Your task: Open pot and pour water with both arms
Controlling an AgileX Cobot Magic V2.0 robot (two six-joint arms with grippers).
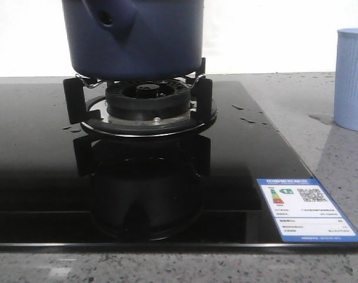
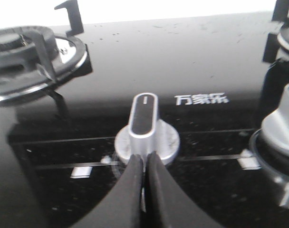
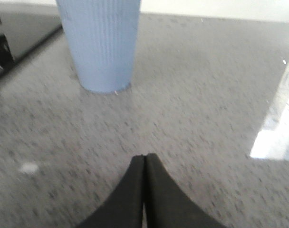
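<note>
Black fingertips of the left gripper are pressed together, empty, just short of a silver knob on the glass hob. The right gripper is likewise closed on nothing above grey counter, with a pale-blue ribbed cup beyond it. Farther off, the pot is seated on the burner grate, presumably for heating; its lid is cropped out, so nothing is judged started.
</note>
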